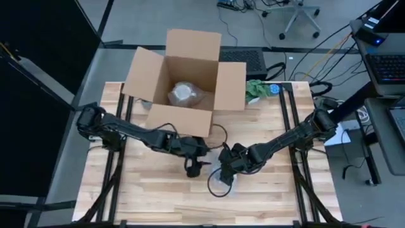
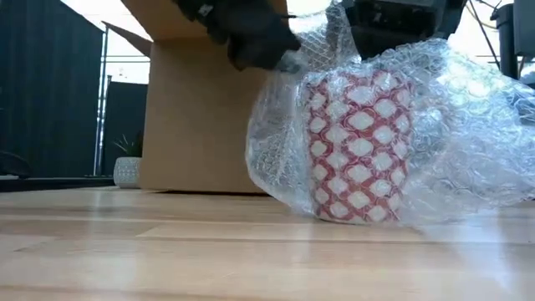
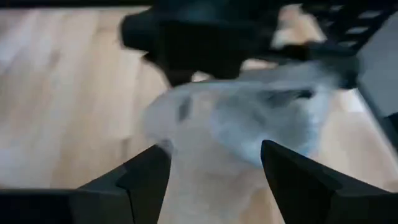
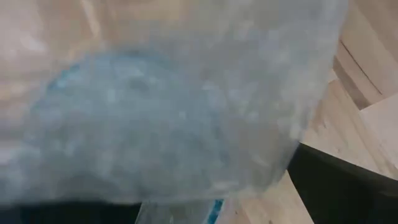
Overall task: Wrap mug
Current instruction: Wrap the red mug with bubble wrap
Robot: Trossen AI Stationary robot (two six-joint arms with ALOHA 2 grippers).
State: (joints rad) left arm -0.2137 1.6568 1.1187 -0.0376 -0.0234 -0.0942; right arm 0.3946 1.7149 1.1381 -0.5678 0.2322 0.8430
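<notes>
Red-and-white, the mug stands upright on the wooden table near its middle, in front of the open box, loosely draped in bubble wrap. The left gripper hovers just beside it, fingers spread wide. The right gripper is at the wrap; I cannot tell its grip.

Grey floor is surrounding the wooden table, an office chair is standing beyond it, dark curtains are hanging behind, and daylight is showing above.
</notes>
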